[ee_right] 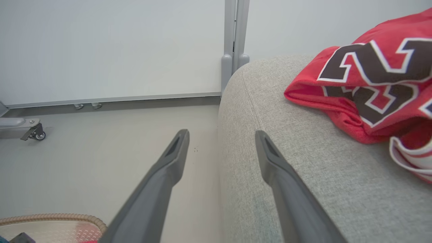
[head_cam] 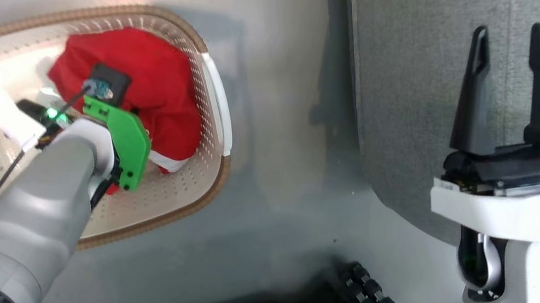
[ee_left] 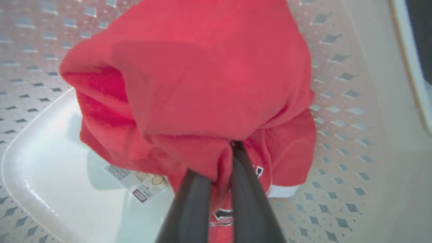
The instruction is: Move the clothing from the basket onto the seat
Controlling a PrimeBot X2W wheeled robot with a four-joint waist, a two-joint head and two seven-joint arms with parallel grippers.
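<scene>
Left gripper (ee_left: pixel 217 162): down inside the basket (head_cam: pixel 183 169), its two fingers clenched on a fold of the red garment (head_cam: pixel 151 69).
Garment in the basket: bunched into a rounded lump with no clear long axis. Most of the cloth lies beyond the fingertips, and a white-trimmed hem shows at its lower edge.
Contact with the basket bottom: cannot tell. The pale bottom and a paper label (ee_left: pixel 138 184) show beside the cloth, with a shadow under it.
Right gripper (head_cam: pixel 511 30): fingers spread and holding nothing, poised over the near edge of the seat (head_cam: pixel 425 90).
Second garment (ee_right: pixel 371 84): lying on the seat cushion, number side up, beyond the right fingers.
Key relation: the seat lies to the robot's right of the basket, with a strip of bare floor (head_cam: pixel 271 174) between them.
Nearer arm: the right one is closer to the seat, but the left one has the cloth.
Likely next move: lift straight up over the basket rim, then swing rightward across the gap.
Risk: a trailing hem may catch the rim.
</scene>
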